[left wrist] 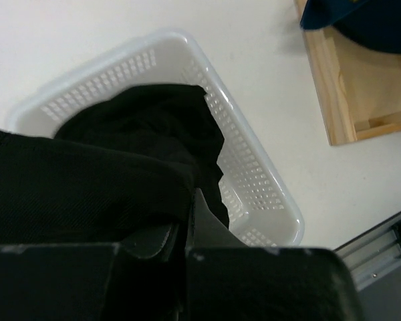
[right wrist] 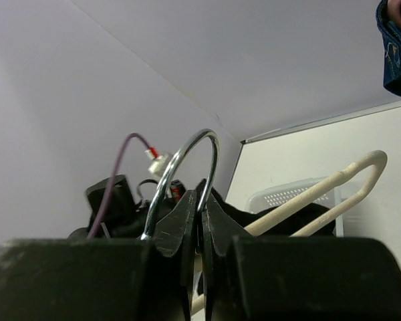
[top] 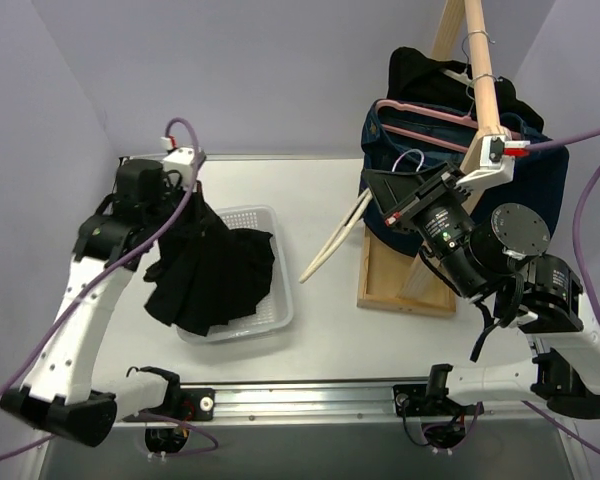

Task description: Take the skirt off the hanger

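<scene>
Black skirt (top: 215, 270) is already off the hanger (top: 335, 240): it dangles from the left gripper (left wrist: 186, 221), whose fingers are pinched tight on a bunch of its cloth, and its lower folds pool in the white basket (top: 283, 300) on the left of the table. The risk I see is in the drop. Part of the cloth spills over the basket's left and near rim, so if it is let go from where it hangs, it may slide out onto the table rather than settle inside. The right gripper (right wrist: 202, 200) is closed on the thin metal hook (right wrist: 187, 150) alone, with the cream hanger jutting out toward the basket. Held by so little, it could swivel or slip in the grip, and its free end sits near the basket's right rim, where a swing could knock the basket or catch the cloth again. Just behind the right arm stands the wooden rack (top: 405, 285), carrying 1 pink hanger (top: 420, 112), a blue denim garment (top: 542, 180) and a black top (top: 425, 68). A careless pull back to the right could snag these. Purple cables (top: 180, 128) loop close to both wrists.
</scene>
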Available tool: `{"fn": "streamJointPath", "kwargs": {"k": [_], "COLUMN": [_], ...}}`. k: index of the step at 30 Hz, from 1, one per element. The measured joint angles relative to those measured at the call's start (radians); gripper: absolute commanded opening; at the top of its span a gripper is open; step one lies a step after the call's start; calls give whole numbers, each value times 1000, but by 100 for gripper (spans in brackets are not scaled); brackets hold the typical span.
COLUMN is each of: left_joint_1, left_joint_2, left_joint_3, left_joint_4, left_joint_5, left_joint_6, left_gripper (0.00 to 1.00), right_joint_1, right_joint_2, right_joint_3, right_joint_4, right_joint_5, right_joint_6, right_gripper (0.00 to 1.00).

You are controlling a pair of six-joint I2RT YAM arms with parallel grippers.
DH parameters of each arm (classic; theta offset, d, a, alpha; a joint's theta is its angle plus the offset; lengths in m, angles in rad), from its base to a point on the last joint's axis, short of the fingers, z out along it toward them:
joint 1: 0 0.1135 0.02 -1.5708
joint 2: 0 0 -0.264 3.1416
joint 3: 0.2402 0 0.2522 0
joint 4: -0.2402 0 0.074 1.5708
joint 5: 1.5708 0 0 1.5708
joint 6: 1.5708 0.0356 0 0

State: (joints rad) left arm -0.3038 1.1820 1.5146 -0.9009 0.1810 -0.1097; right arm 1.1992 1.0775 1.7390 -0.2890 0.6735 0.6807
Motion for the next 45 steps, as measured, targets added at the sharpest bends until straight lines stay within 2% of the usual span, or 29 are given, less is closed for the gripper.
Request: {"fn": "streamJointPath", "kwargs": {"k": [6, 17, 20, 21, 24, 25, 28, 33, 37, 40, 45], "left_joint_1": [-2, -80, -60, -53, -41, -40, -40, -41, -41, -41, -41], "left_joint_2": [103, 230, 235, 230, 181, 156, 55, -131, -286, -327, -217], "left_joint_3": [-205, -241, -308, -338, -418, -426, -415, -327, -257, -150, 92], "left_joint_4": [96, 251, 286, 290, 278, 265, 241, 216, 247, 324, 458], "left_joint_5": [93, 267, 259, 248, 193, 179, 154, 105, 81, 145, 390], "left_joint_6": [-43, -104, -132, -140, -168, -175, -188, -221, -227, -222, -237], "left_gripper": [2, 3, 30, 52, 74, 76, 80, 76, 77, 78, 72], "right_joint_1": [0, 0, 0, 0, -1, -1, -3, -24, -63, -110, -181], "right_joint_2": [-2, 41, 47, 51, 68, 74, 91, 115, 127, 142, 178], "right_joint_3": [-33, -90, -92, -92, -92, -95, -107, -111, -111, -111, -111], "right_joint_4": [-8, -16, -24, -26, -32, -33, -40, -83, -123, -156, -206], "right_joint_5": [2, -9, -11, -11, -15, -17, -20, -24, -26, -31, -38], "right_joint_6": [-3, 5, 12, 15, 24, 26, 30, 43, 53, 56, 55], "right_gripper": [0, 0, 0, 0, 0, 0, 0, 0, 0, 0, 0]}}
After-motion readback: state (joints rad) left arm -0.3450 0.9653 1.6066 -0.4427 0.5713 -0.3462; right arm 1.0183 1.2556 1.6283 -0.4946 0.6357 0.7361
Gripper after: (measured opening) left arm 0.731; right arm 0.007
